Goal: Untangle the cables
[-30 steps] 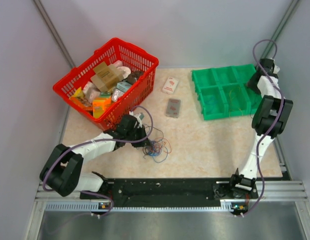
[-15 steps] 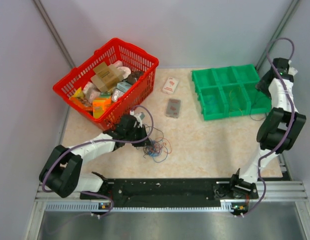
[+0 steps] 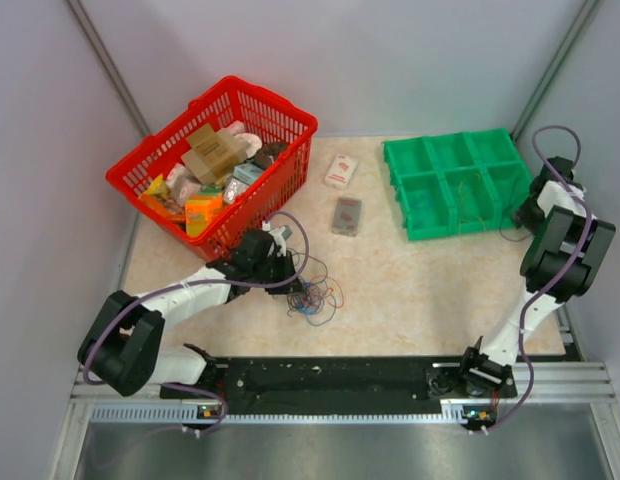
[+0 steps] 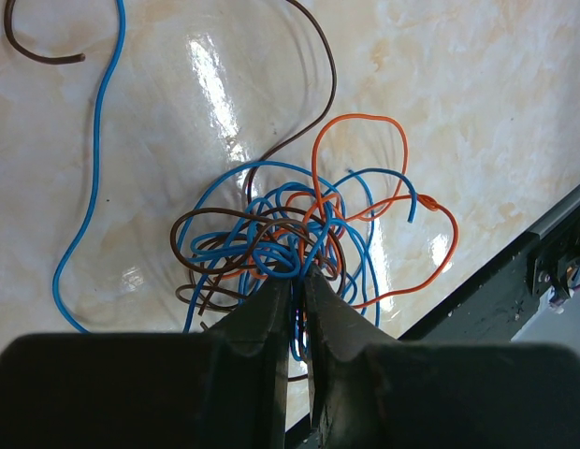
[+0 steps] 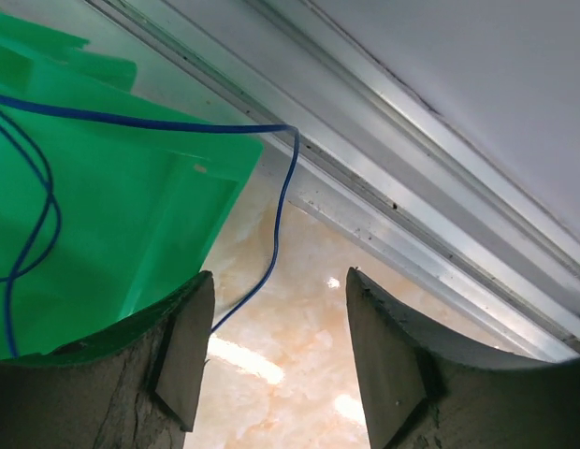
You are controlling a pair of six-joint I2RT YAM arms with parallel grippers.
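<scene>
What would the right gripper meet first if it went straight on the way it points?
Likely the blue wire hanging off the green bin, which crosses the gap ahead of the open right gripper; behind it, only tabletop. Depth is unclear.

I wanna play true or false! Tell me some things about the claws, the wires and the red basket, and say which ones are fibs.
1. The left claw pinches the tangle of thin blue, orange and brown wires. True.
2. The right claw is shut tight. False: its fingers stand apart, holding nothing.
3. The red plastic basket is empty. False: boxes and packets fill it.
4. A thin blue wire hangs over the edge of the green plastic tray. True.
</scene>
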